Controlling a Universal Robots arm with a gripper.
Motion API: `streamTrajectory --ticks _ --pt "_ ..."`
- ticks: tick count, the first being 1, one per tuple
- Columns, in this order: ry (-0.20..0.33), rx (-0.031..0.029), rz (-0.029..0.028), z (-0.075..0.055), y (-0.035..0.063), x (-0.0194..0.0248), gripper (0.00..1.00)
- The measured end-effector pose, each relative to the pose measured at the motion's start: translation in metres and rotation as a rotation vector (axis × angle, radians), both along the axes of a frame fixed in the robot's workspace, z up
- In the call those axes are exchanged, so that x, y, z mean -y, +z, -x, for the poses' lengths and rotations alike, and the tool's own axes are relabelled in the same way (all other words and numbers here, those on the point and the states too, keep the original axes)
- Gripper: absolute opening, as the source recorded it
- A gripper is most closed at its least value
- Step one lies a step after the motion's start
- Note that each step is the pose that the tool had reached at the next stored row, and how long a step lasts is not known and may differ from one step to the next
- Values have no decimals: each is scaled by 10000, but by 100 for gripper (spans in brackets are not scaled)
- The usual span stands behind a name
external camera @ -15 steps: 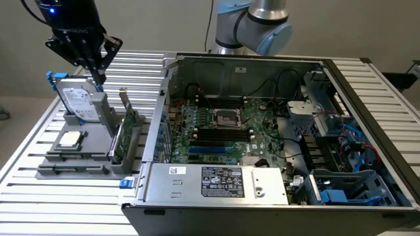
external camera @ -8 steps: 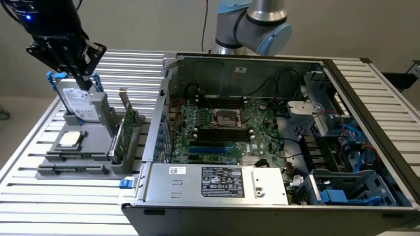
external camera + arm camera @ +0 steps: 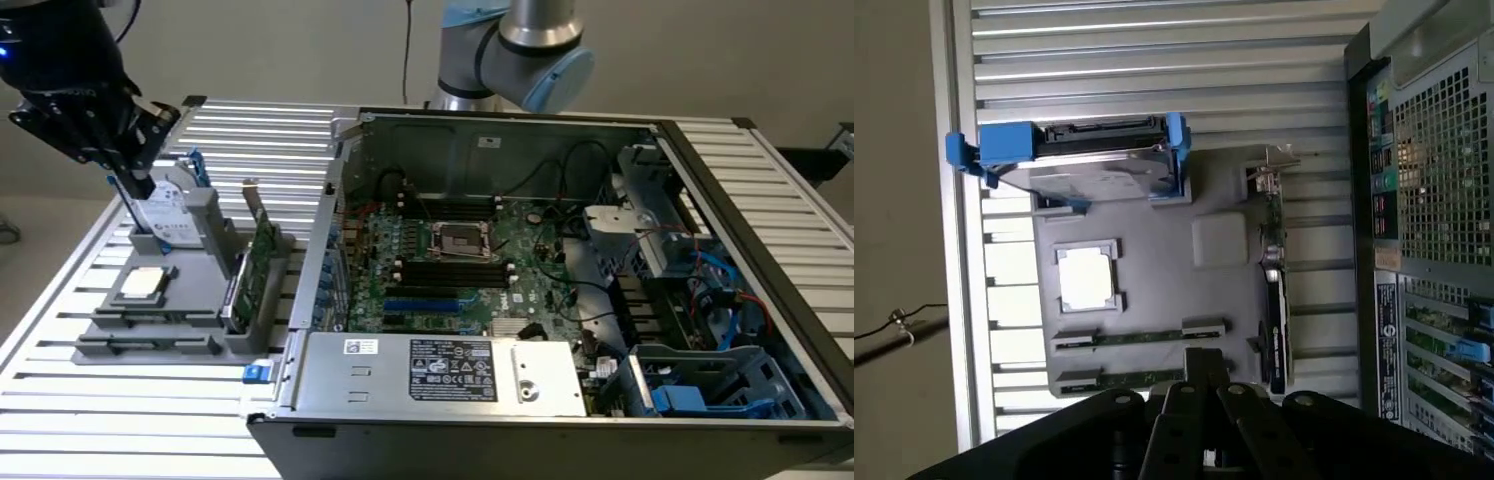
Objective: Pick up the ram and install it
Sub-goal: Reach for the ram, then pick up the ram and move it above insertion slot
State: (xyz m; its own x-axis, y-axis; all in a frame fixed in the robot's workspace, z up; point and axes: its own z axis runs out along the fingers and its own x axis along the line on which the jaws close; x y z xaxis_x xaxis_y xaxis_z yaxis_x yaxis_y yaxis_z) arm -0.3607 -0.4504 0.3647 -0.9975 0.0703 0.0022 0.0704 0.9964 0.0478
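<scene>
Closed gripper [image 3: 138, 188] upper left of the exterior view, over the grey holder [image 3: 200, 300]; ram [image 3: 150, 318] lying lower left, untouched.

long narrow thin green ram sticks [image 3: 1139, 338] [image 3: 1124, 379]: 2 | silver rectangular hard drive in blue rails [image 3: 1104, 180]: 1 | square silver processor chip [image 3: 1086, 280]: 1 | broad green expansion card with metal bracket [image 3: 260, 265]: 1 | grey moulded plastic holder [image 3: 1219, 240]: 1 | open black computer case [image 3: 507, 135]: 1 | slatted metal surface [image 3: 80, 400]: 1

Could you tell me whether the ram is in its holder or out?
In: the ram lies in a slot of the grey holder, as does a second stick.
</scene>
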Motion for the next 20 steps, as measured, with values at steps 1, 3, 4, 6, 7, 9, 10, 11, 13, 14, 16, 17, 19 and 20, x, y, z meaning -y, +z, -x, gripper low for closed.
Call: streamTrajectory --ticks 1,3,4,6,7,9,10,11,13,14,16,17,19,20 --pt "1 0 0 27 -4 24 11" --pt "2 0 -3 79 -13 77 11" --pt "2 0 -4 102 -17 102 11" --pt "3 0 -5 148 -26 154 11" --pt "3 0 -6 169 -32 179 11" --pt "3 -1 -6 210 -42 227 11" --pt "3 -2 -5 232 -45 244 11" --pt "3 1 -7 240 -46 250 11" --pt "4 0 -7 239 -46 250 11" --pt "4 0 -6 240 -46 250 11" --pt "4 0 -6 240 -45 250 11" --pt "4 0 -7 240 -46 250 11" --pt "5 0 -7 240 -46 250 11" --pt "4 0 -7 240 -46 250 11"
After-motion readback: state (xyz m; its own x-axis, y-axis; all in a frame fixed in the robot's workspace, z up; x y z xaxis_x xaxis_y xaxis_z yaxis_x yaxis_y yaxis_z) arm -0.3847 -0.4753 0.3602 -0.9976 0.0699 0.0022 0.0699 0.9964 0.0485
